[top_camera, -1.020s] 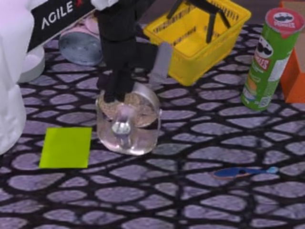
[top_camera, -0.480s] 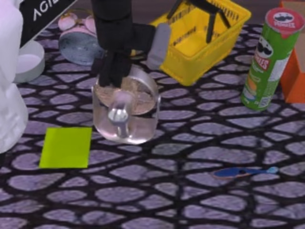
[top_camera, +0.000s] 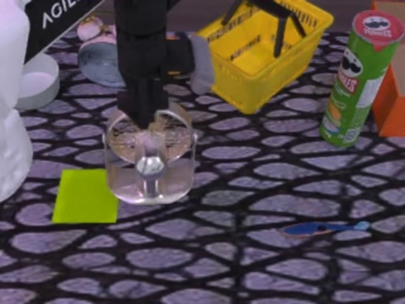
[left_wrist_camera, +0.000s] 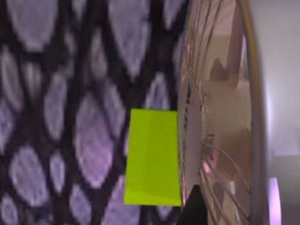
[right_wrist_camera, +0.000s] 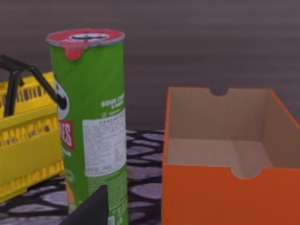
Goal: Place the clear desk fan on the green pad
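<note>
At the near edge of the top view a small blue utensil (top_camera: 324, 227) lies flat on the purple cobble-patterned tabletop (top_camera: 253, 266), well apart from everything else. Farther in, on the table's left side, the green pad (top_camera: 82, 196) lies flat, and the clear desk fan (top_camera: 150, 158) hangs just beside it, its transparent body overlapping the pad's right edge. The left pincer (top_camera: 144, 111) comes down onto the top of the fan's round frame and is closed on it; the fan looks lifted off the tabletop, though its height cannot be told. The left wrist view shows the tan grille close up with the pad beyond it. Behind the fan stands a pink alarm clock (top_camera: 101, 54), a white round container (top_camera: 35, 82) at the far left, and a yellow shopping basket (top_camera: 262, 50) in the middle. At the far right stand a green Pringles can (top_camera: 354, 79) and an orange box (top_camera: 389, 95). The right pincer shows only a black finger in the right wrist view, its state unknown.
</note>
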Controlling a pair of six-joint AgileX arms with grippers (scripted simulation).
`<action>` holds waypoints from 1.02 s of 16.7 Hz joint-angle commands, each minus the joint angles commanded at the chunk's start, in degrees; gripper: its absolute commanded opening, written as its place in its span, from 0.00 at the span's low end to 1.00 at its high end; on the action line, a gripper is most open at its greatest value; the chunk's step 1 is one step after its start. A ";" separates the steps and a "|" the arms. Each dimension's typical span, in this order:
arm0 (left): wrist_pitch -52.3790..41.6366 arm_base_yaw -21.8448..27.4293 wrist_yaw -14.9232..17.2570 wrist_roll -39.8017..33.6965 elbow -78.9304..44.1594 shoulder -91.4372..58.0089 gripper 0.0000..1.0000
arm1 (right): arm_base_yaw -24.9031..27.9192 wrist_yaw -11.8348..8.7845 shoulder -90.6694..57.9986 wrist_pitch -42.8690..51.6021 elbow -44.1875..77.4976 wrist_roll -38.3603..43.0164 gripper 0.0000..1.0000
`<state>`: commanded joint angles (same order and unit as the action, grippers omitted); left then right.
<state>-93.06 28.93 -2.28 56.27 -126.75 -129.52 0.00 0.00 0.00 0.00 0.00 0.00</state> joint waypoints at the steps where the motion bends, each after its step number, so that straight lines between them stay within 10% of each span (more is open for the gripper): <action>1: -0.65 -0.32 -0.52 -4.70 0.86 0.42 0.00 | 0.00 0.00 0.00 0.00 0.00 0.00 1.00; 17: 4.61 -8.39 -2.27 -123.74 22.19 18.50 0.00 | 0.00 0.00 0.00 0.00 0.00 0.00 1.00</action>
<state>-88.45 20.54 -4.55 -67.48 -104.56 -111.02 0.00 0.00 0.00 0.00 0.00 0.00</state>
